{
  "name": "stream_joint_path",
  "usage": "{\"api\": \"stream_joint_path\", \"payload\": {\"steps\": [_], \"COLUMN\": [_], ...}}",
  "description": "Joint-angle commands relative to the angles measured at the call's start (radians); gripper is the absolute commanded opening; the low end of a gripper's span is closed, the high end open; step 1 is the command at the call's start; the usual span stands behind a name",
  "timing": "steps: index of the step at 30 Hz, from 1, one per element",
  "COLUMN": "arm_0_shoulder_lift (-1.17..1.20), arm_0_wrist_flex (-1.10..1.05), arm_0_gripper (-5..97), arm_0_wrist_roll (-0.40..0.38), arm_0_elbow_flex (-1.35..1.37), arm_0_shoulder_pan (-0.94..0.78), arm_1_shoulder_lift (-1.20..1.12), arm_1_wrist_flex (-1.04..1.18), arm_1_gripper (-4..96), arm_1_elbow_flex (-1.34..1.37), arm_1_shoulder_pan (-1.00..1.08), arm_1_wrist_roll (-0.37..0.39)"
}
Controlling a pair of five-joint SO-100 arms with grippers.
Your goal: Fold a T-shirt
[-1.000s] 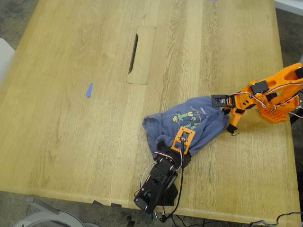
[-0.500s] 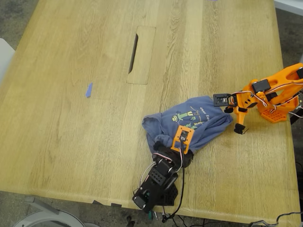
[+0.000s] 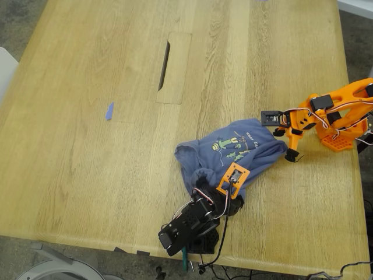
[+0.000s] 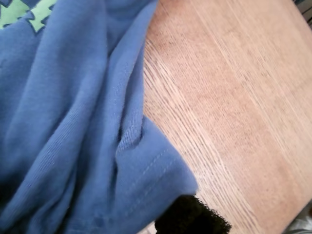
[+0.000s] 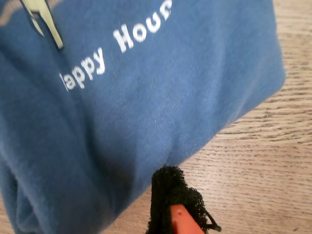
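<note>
Light wooden table (image 3: 87, 169) with a cable slot; a crumpled blue T-shirt (image 3: 233, 149) and small blue tape scrap (image 3: 109, 111) lie on it

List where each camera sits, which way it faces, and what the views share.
Exterior view: high above the table, looking down at the T-shirt; both arms show, black at the exterior view's bottom edge, orange at its right.
First wrist view: on the black arm, looking along my first gripper at the T-shirt's hem; one black tip shows.
Second wrist view: on the orange arm, looking at the "Happy Hour" print; my second gripper shows a black-padded orange tip.
Shared: all three show T-shirt and table.
</note>
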Motion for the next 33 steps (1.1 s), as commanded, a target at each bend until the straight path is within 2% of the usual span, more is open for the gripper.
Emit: {"api": "stream_joint_path", "payload": {"steps": [1, 10, 20, 25, 29, 31, 33], "arm_0_shoulder_lift": [-0.043, -0.196, -0.413, -0.454, -0.526, -0.575, -0.615], "arm_0_wrist_flex": [0.015, -0.002, 0.009, -0.084, -0.225, -0.272, -0.325], "arm_0_gripper": [76, 75, 73, 68, 64, 56, 45], "arm_0_wrist_roll": [-0.017, -0.043, -0.069, -0.011, 0.023, 0.043, 0.063], "arm_0_elbow_flex": [-0.097, -0.179, -0.33, -0.327, -0.353, -0.388, -0.414], "arm_0_shoulder_pan": [-0.049, -0.077, 0.051, -0.061, -0.147, -0.212, -0.298], "arm_1_shoulder_lift": [-0.009, -0.075, -0.158, -0.279, -0.403, -0.472, -0.532], "arm_1_wrist_flex": [-0.017, -0.025, -0.071, -0.144, -0.184, -0.189, -0.19], "arm_1_gripper": [70.9, 70.1, 68.8, 63.0, 54.8, 41.2, 20.3], "arm_1_elbow_flex": [-0.074, -0.183, -0.276, -0.382, -0.492, -0.566, -0.634], "arm_1_shoulder_pan": [0.014, 0.02, 0.023, 0.021, 0.015, 0.014, 0.011], "arm_1_wrist_roll": [-0.003, -0.005, -0.006, -0.011, -0.018, -0.023, -0.025]}}
